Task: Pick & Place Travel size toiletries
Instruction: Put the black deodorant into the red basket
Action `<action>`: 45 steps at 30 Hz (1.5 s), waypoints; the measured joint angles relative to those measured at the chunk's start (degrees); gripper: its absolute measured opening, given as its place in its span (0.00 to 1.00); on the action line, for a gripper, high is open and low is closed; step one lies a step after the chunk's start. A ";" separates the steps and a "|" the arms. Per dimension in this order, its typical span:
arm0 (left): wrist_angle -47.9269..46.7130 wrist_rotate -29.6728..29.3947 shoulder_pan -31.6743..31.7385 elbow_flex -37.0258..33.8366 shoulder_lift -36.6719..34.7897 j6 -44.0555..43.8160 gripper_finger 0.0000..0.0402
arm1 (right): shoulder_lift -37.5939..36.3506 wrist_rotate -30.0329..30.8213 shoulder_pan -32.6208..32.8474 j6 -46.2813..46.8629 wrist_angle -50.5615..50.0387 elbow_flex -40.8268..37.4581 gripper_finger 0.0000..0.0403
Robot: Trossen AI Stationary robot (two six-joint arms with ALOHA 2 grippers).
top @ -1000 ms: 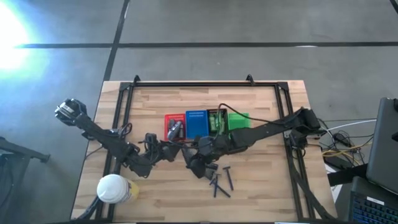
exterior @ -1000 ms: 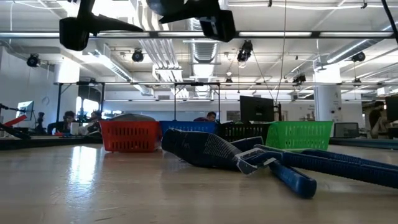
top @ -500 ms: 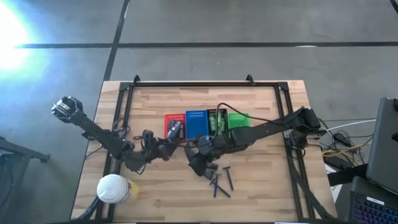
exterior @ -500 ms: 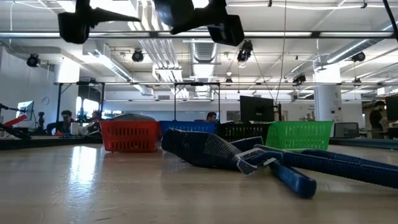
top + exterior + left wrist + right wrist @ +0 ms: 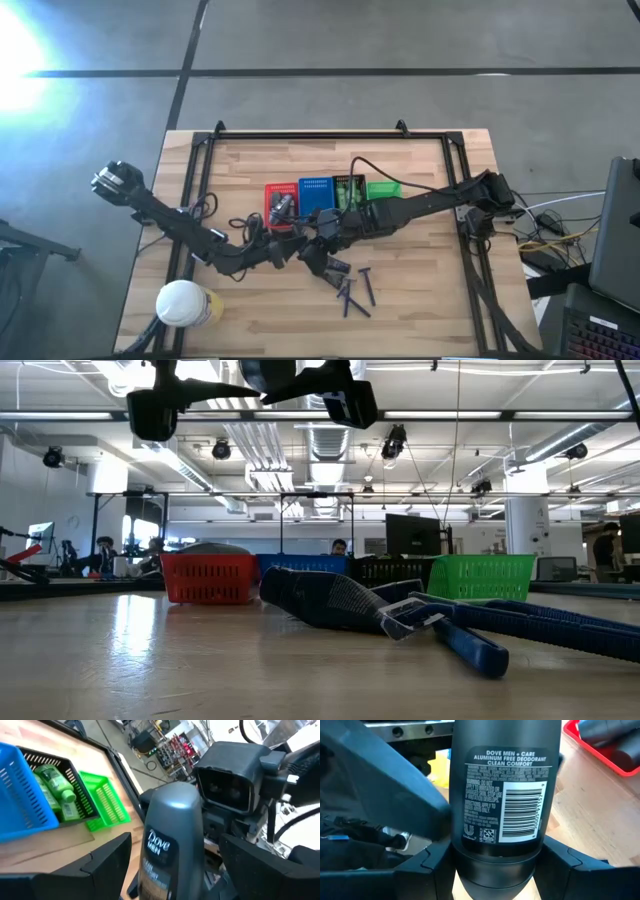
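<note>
Centre of the high view, just below the basket row, the right jaws are clamped on a dark grey oval plastic deodorant tube point(image 5: 500, 795), while the left jaws stand wide on either side of it with gaps showing, not gripping. On the wooden tabletop point(image 5: 420, 300), the red plastic basket point(image 5: 280, 203) holds more grey tubes point(image 5: 612, 742), the black basket point(image 5: 75, 780) holds bright green bottles point(image 5: 55, 785), and the blue basket point(image 5: 316, 197) and green basket point(image 5: 384, 190) sit in the same row. Thin dark blue sticks point(image 5: 356, 292) lie loose at lower centre, and a big white-capped yellowish container point(image 5: 183, 303) stands lower left.
</note>
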 joint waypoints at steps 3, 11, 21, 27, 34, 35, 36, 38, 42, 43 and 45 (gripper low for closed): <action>0.99 0.44 0.74 0.00 0.77 0.98 0.76 | 0.00 -0.03 0.00 0.56 0.01 0.00 0.49; 1.47 4.48 2.29 0.02 0.89 1.74 0.73 | 0.00 -0.25 -0.11 0.71 0.06 0.00 0.49; 1.19 5.38 2.47 0.02 0.92 3.96 0.46 | -0.04 -0.03 -0.44 0.40 -0.13 0.00 0.49; 1.40 5.38 2.49 0.02 0.92 5.97 0.46 | -0.04 0.36 -0.46 -0.08 -0.06 0.00 0.50; -1.90 4.75 2.45 0.02 0.60 6.58 0.46 | -0.04 0.20 -0.39 -0.20 -0.43 -0.02 0.57; -3.21 4.32 2.44 0.02 0.52 6.22 0.45 | -0.04 0.14 -0.39 0.04 -0.64 -0.04 0.59; -4.40 3.93 2.43 0.02 0.52 5.67 0.44 | -0.04 0.12 -0.38 0.29 -0.96 -0.04 0.62; -6.51 3.34 2.43 0.00 0.52 4.94 0.42 | -0.08 -0.03 -0.33 0.81 -2.31 -0.04 0.67; -11.91 -0.68 2.68 -0.15 0.21 2.64 0.39 | -1.11 -0.33 0.19 0.85 -8.08 -0.04 0.76; -13.80 -1.62 2.86 -0.15 -0.22 1.65 0.39 | -1.52 0.05 0.45 0.73 -9.30 -0.04 0.78; -17.83 -2.31 3.53 -0.15 -1.15 -0.10 0.38 | -2.12 1.57 1.03 0.45 -11.48 -0.04 0.82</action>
